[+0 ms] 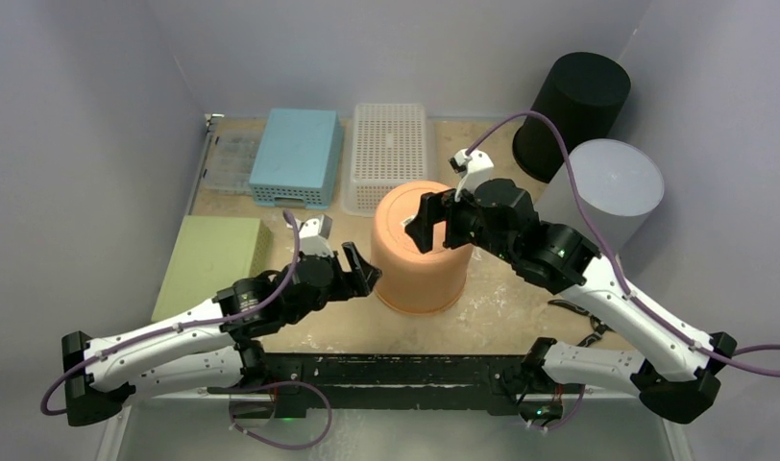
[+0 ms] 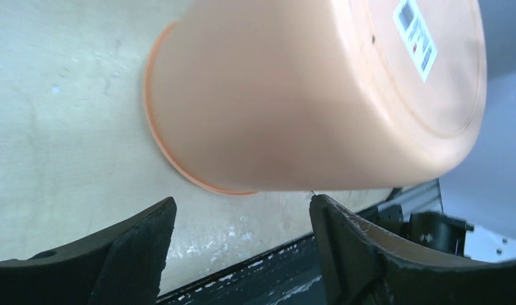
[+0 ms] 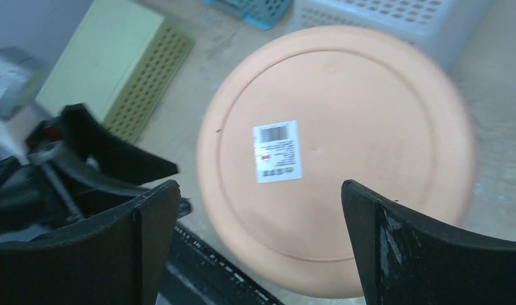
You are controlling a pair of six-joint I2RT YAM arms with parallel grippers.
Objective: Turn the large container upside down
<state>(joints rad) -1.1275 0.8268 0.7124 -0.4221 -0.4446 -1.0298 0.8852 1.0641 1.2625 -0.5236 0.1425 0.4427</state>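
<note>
The large container (image 1: 420, 252) is a peach-orange tub that stands rim down on the table, its flat base with a white barcode label facing up. My left gripper (image 1: 365, 267) is raised well above the table at the tub's left side, open and holding nothing. In the left wrist view the tub (image 2: 306, 95) fills the upper frame just beyond that gripper (image 2: 243, 202), one fingertip close to its wall. My right gripper (image 1: 442, 229) hovers over the upturned base, open and empty. The right wrist view looks down on the base (image 3: 344, 159) between the spread fingers of that gripper (image 3: 260, 187).
Behind the tub stand a white perforated basket (image 1: 389, 144) and a blue bin (image 1: 295, 154), with a clear box (image 1: 228, 158) further left. A green box (image 1: 213, 259) lies at the left. A black cylinder (image 1: 573, 110) and a pale grey one (image 1: 607, 187) stand at the right.
</note>
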